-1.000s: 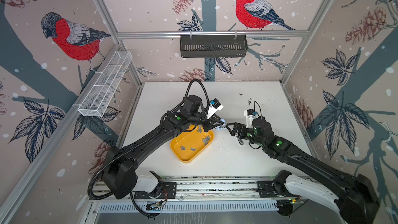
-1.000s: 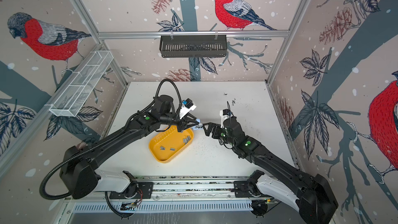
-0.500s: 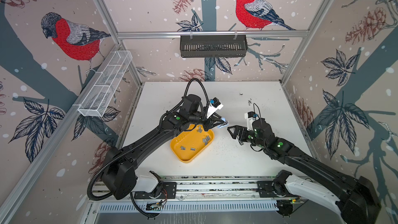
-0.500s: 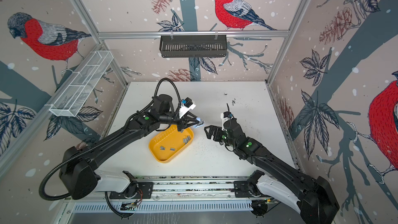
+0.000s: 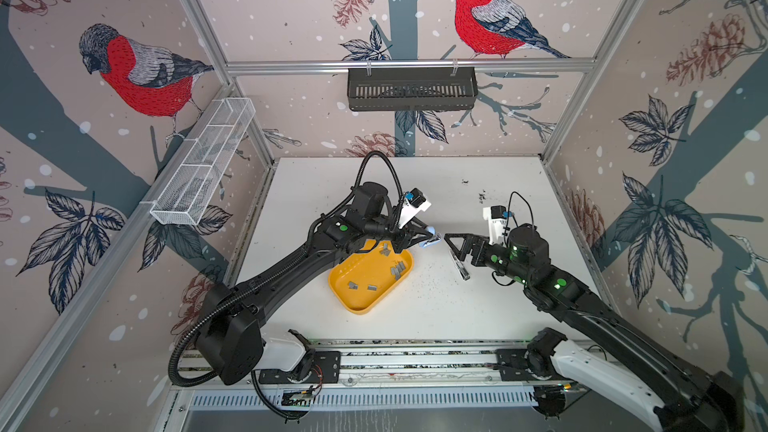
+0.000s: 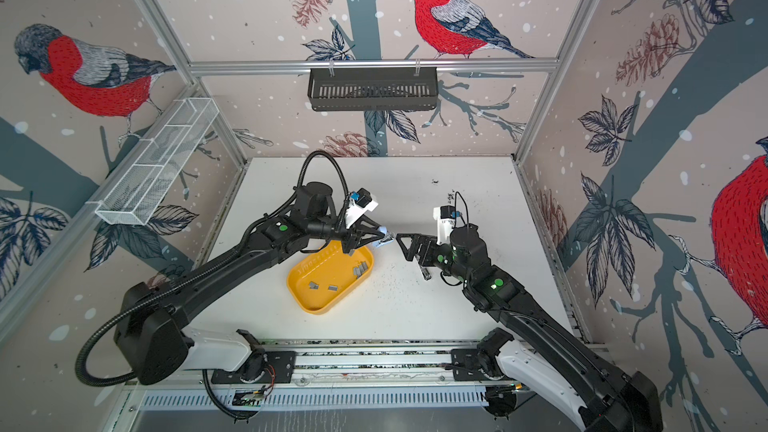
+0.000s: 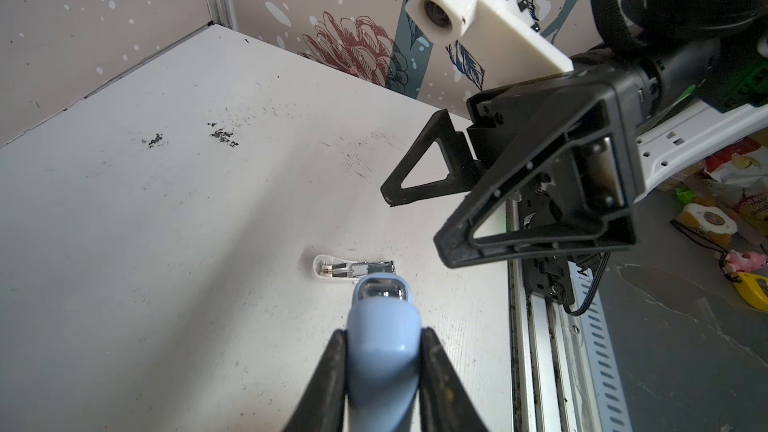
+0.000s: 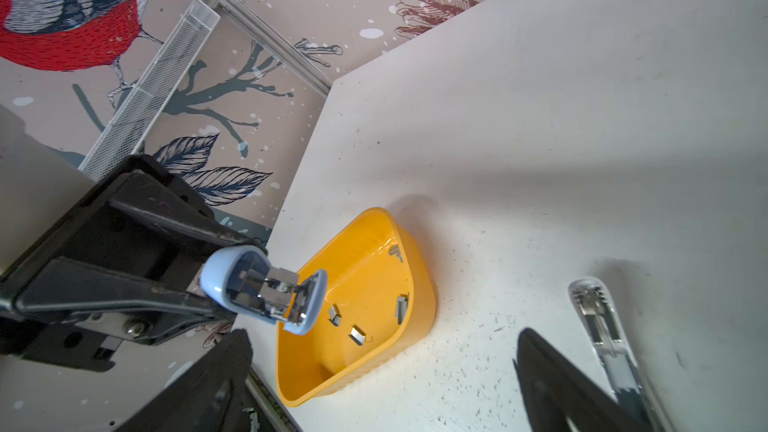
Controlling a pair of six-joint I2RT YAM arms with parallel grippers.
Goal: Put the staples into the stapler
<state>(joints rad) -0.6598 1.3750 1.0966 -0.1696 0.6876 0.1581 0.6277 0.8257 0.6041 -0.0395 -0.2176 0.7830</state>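
My left gripper (image 5: 431,238) (image 6: 382,237) (image 7: 382,338) is shut on a light blue stapler (image 5: 429,241) (image 6: 385,241) (image 7: 380,309), held in the air over the far right corner of the yellow tray (image 5: 345,297) (image 6: 305,301) (image 8: 303,376). In the right wrist view the stapler (image 8: 266,288) hangs open, its metal channel showing. Several grey staples (image 5: 398,270) (image 6: 361,268) (image 8: 357,335) lie in the tray. My right gripper (image 5: 451,245) (image 6: 404,247) (image 7: 415,222) (image 8: 380,351) stands open and empty, just right of the stapler's tip.
A narrow white piece with metal inside (image 5: 460,267) (image 6: 424,273) (image 7: 353,270) (image 8: 602,326) lies on the white table (image 5: 478,317) under my right gripper. Dark specks dot the table. A black basket (image 5: 411,89) and a white wire shelf (image 5: 203,168) hang on the walls.
My right gripper has drawn back a little from the stapler's tip, leaving a small gap. The left arm and the stapler have stayed put.
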